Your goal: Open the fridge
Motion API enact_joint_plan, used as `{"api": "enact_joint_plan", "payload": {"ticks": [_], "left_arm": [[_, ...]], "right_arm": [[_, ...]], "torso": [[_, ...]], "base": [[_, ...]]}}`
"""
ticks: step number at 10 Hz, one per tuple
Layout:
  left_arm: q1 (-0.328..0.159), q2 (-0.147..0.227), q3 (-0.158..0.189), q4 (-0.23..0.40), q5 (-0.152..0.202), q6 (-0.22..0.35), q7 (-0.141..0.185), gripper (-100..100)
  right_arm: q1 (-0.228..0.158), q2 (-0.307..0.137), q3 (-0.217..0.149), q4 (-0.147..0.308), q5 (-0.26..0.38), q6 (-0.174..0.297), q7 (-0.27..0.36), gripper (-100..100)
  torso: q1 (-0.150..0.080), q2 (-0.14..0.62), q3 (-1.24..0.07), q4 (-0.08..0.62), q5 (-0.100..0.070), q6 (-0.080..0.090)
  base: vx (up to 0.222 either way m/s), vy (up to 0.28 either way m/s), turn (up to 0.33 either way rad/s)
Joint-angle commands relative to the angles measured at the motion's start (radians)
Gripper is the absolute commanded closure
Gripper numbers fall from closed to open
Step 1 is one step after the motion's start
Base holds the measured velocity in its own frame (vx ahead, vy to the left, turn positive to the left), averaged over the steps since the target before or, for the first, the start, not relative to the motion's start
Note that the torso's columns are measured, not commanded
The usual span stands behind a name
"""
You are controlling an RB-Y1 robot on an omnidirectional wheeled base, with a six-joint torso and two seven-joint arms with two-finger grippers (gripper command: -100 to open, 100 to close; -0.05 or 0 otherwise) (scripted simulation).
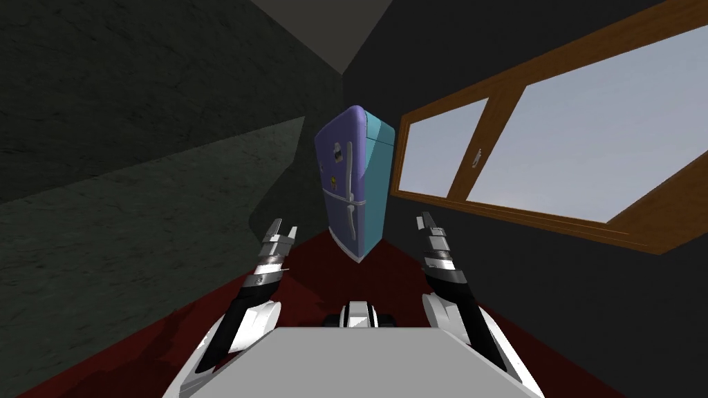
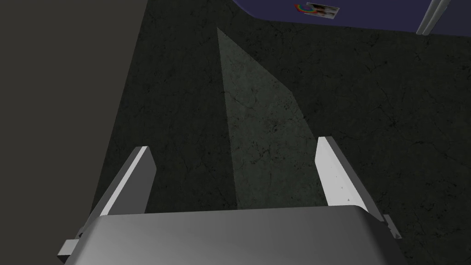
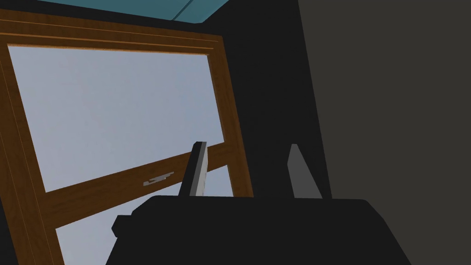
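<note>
The left pincer (image 1: 283, 229) stands released at lower centre-left of the head view, its two blades parted with nothing between them and pointing up the frame toward the fridge (image 1: 349, 179). Its forearm rises from the bottom edge and leans slightly inward. At lower centre-right the right pincer (image 1: 429, 222) holds a matching pose, also released and empty.

In the left wrist view the fingers (image 2: 138, 179) spread wide before a dark, veined surface. The fridge's purple front lies along the upper right edge of that frame, carrying a small picture sticker (image 2: 322, 9) and part of a grey handle (image 2: 432, 18). In the right wrist view the blades likewise stand parted.

The fridge stands at the centre of the head view, well apart from both pincers, on a dark red floor (image 1: 304, 276). Its front is purple and its side teal. The upper and lower doors are both shut, so the inside is hidden, and grey handles (image 1: 350, 176) run down the front. A window in a brown frame (image 1: 470, 148) fills the right of the frame.
</note>
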Motion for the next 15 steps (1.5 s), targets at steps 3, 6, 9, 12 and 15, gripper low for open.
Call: {"api": "enact_joint_plan", "payload": {"ticks": [3, 6, 9, 12, 15], "left_arm": [[0.007, 0.026, 0.040, -0.027, 0.066, 0.103, 0.028, -100], [0.012, 0.028, 0.063, -0.043, 0.106, 0.165, 0.044, -100], [0.017, 0.021, 0.085, -0.057, 0.143, 0.222, 0.060, -100], [0.021, 0.005, 0.106, -0.070, 0.178, 0.277, 0.074, -100], [0.025, -0.010, 0.128, -0.082, 0.215, 0.335, 0.089, -100]], "right_arm": [[0.000, 0.000, 0.000, 0.000, 0.000, 0.000, 0.000, 0], [0.000, 0.000, 0.000, 0.000, 0.000, 0.000, 0.000, 0], [0.000, 0.000, 0.000, 0.000, 0.000, 0.000, 0.000, 0], [0.000, 0.000, 0.000, 0.000, 0.000, 0.000, 0.000, 0], [0.000, 0.000, 0.000, 0.000, 0.000, 0.000, 0.000, 0]], "torso": [[0.002, 0.002, 0.002, 0.001, 0.000, 0.000], [0.001, 0.001, 0.001, 0.000, 0.000, 0.000], [0.002, 0.001, 0.001, 0.001, 0.001, 0.000], [-0.001, 0.002, 0.001, 0.000, 0.000, 0.000], [0.003, 0.002, 0.002, 0.001, 0.001, 0.000]], "base": [[0.176, -0.149, 0.084], [0.175, -0.138, 0.079], [0.154, -0.122, 0.073], [0.149, -0.156, 0.071], [0.134, -0.143, 0.067]]}}
